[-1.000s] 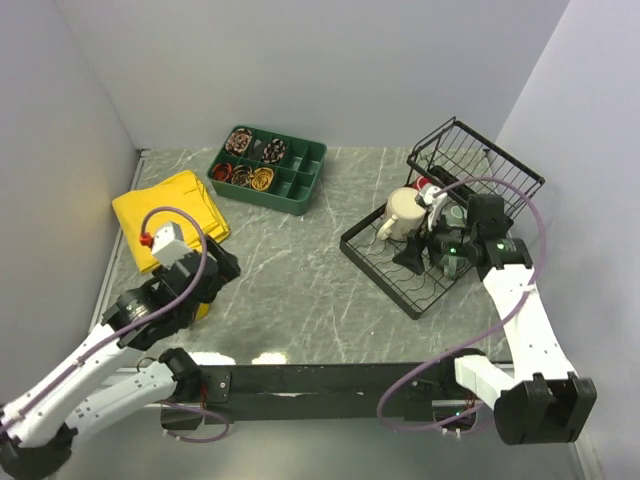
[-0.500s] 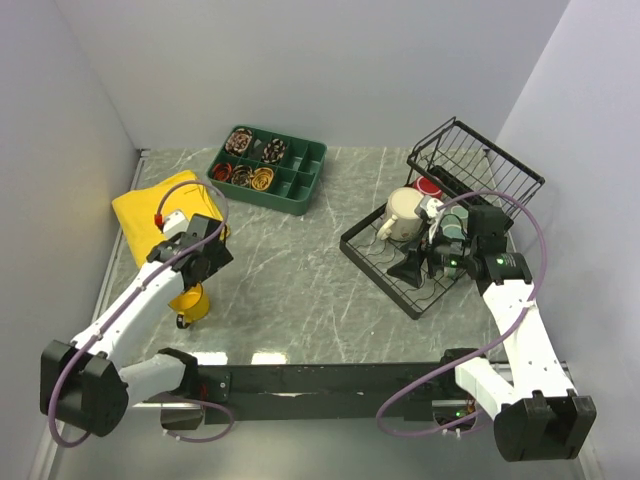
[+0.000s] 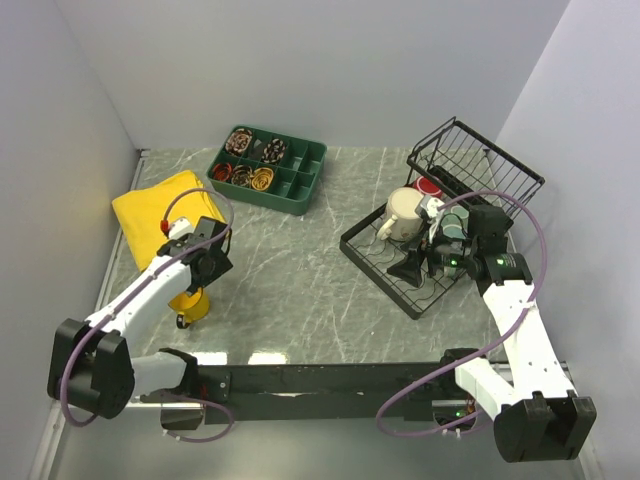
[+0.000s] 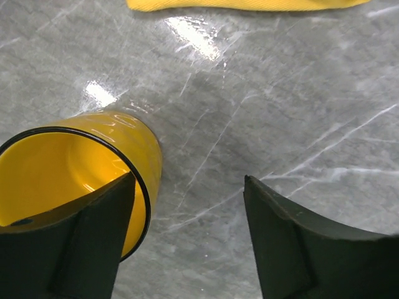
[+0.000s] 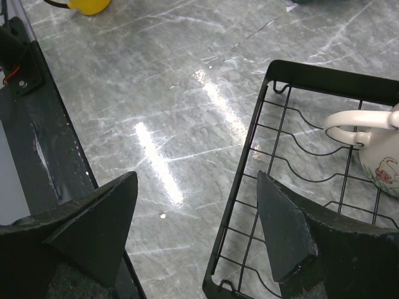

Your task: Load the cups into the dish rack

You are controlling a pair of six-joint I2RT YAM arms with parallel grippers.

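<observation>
- Mug (image 3: 190, 303), yellow, stands at 8 o'clock on the worktop (image 3: 300, 280), outside the dish rack (image 3: 372, 262) at 3 o'clock.
- Left end effector (image 4: 188, 180) is open astride the mug's wall, apparently for a rim grip.
- Right end effector (image 5: 197, 177) is open and empty above the rack's edge.

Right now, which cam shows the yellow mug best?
Left wrist: the yellow mug fills the lower left, rim and inside clear. Top external shows it small, partly under the left arm. Right wrist catches only a sliver at the top edge.
</observation>
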